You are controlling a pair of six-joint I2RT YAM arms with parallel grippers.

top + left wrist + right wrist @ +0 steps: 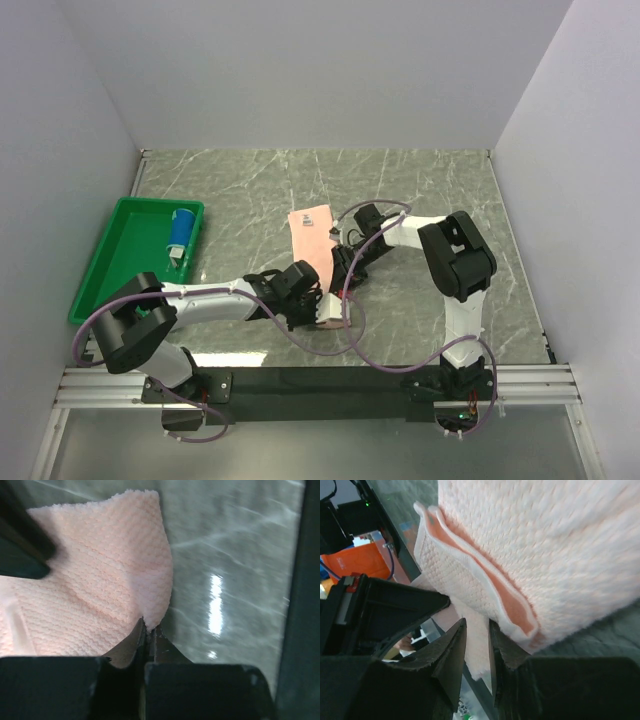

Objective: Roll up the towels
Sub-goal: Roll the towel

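A pink towel [309, 232] lies on the grey marble table, stretching from the middle toward the near side. My left gripper [322, 305] is at its near end. In the left wrist view the gripper [150, 627] is shut on a corner of the pink towel [95, 585], which is lifted and curved. My right gripper [343, 268] is at the towel's right edge. In the right wrist view the gripper [477, 625] has a layer of the pink towel [545, 545] between its nearly closed fingers, with folded layers bunched above.
A green tray [100, 262] stands at the left and holds a rolled blue towel [181, 228]. White walls close in the table on three sides. The two grippers are close together over the towel.
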